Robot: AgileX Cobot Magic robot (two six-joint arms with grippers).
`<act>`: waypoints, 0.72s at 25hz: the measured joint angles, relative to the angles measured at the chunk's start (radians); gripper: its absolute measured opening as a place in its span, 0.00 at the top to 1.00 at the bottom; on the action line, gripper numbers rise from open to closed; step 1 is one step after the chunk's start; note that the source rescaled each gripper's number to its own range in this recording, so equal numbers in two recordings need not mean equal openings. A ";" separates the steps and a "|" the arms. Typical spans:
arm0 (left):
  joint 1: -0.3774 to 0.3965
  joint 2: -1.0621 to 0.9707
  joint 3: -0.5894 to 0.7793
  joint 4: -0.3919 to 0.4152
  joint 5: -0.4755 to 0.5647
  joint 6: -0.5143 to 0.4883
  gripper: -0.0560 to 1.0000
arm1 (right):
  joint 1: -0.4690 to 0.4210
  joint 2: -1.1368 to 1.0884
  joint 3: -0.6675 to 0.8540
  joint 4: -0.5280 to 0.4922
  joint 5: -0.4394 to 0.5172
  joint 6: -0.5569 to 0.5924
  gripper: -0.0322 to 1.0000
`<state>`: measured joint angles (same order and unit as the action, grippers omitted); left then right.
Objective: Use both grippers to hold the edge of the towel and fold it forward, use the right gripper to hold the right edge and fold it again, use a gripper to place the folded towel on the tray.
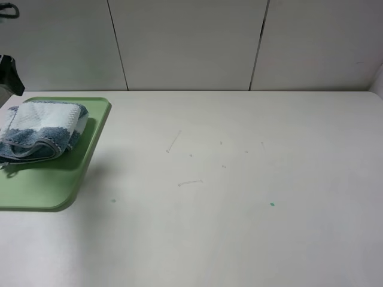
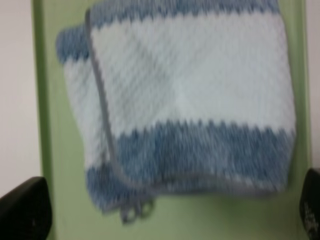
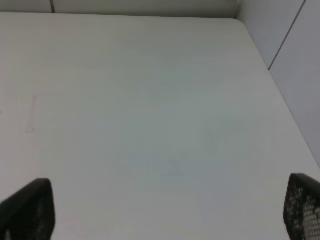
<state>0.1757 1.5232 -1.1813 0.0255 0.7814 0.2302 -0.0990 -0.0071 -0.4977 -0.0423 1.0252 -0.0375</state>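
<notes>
Left claw [image 2: 165,212] gapes empty above folded towel [image 2: 185,95] on tray [image 1: 84,161]; right claw [image 3: 167,210] gapes over bare table [image 1: 239,197].

Little of the robot body is shown. In the left wrist view, the left gripper [image 2: 165,212] is seen only as two black fingertips [image 2: 24,209] at the frame corners: rounded, matte, slightly speckled, blurred. In the right wrist view, the right gripper [image 3: 167,210] is likewise shown as two black fingertips [image 3: 29,210]; a fine mesh or dotted grip texture is visible on the pad [image 3: 303,206] of one. In the exterior high view, a dark glossy arm part [image 1: 11,75] is caught at the frame edge, with a thin black cable loop [image 1: 8,10] above it. No screws or markings can be made out.
</notes>
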 joint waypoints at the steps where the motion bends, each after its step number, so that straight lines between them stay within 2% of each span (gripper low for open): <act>1: 0.000 -0.028 0.000 0.004 0.039 -0.007 0.00 | 0.000 0.000 0.000 0.000 0.000 0.000 0.00; 7: 0.000 -0.208 0.022 0.024 0.236 -0.018 0.00 | 0.000 0.000 0.000 0.000 0.000 0.000 0.00; 18: 0.000 -0.719 0.231 0.026 0.405 -0.023 0.00 | 0.000 0.000 0.000 0.000 0.000 0.000 0.00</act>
<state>0.1757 0.8043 -0.9499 0.0516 1.1861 0.2075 -0.0990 -0.0071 -0.4977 -0.0423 1.0252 -0.0375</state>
